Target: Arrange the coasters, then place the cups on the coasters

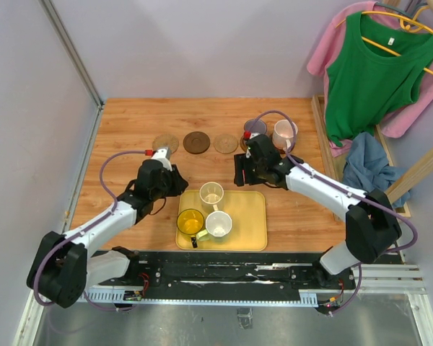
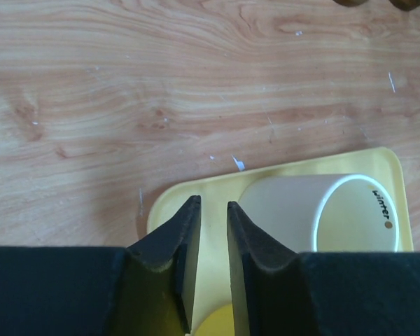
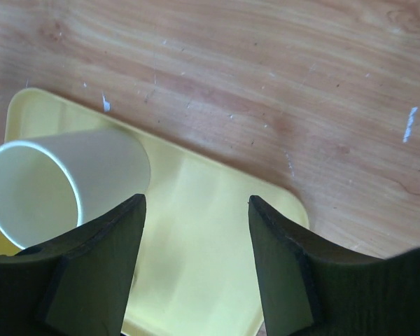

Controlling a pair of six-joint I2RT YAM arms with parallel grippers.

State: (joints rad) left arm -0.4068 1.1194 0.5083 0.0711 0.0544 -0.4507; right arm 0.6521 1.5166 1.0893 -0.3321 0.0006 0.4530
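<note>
Now your left gripper (image 2: 212, 204) is hanging over a corner of the yellow tray (image 1: 249, 216), jaws nearly closed, gripping nothing. Your right gripper (image 3: 196, 203) is hanging partly open and empty. The pale cream mug (image 1: 211, 193) is sitting in the tray, and three coasters (image 1: 196, 141) are lying in a row behind it.

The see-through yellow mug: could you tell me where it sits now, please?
In the top external view, the see-through yellow mug stands in the near-left corner of the yellow tray, just left of the cream-white mug.
</note>
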